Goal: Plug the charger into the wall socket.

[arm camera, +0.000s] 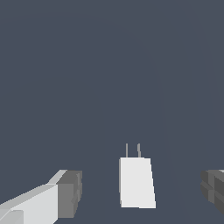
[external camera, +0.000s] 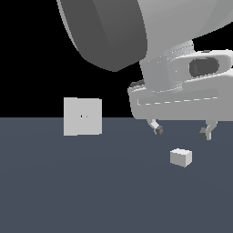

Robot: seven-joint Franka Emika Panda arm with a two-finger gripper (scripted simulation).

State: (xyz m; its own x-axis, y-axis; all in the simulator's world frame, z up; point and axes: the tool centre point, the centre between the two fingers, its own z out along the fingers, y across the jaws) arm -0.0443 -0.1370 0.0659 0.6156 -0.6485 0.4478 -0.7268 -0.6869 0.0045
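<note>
Charger (external camera: 181, 157): small off-white block lying free on the dark floor (external camera: 91, 191), toward the exterior view's right, nearer the camera than the panel. Nothing touches it. In the wrist view the charger (arm camera: 137, 182) shows two thin prongs (arm camera: 132, 150) sticking out of one end, lying level with the floor. Which way they point relative to the socket I cannot tell from these pictures.

Gripper (external camera: 182, 132): hangs just above the charger, fingertips clear of it, jaws spread wide with nothing between them. Wrist view confirms: the block sits in the gap between the two finger pads (arm camera: 70, 192), somewhat closer to one pad than the other, and apart from both. Judged reason for this pose: fingers straddle the block's narrow width, so a straight descent and squeeze would grip its flat sides and leave the prongs free.

Wall socket (external camera: 82, 116): flat light-grey square panel, upright, well apart from the charger toward the exterior view's left and farther back. Two tiny dark holes at its centre.

Status: approach stage, grasp not yet made. After the grasp, the prongs would need lining up with the holes; a skewed grip would spoil that.
</note>
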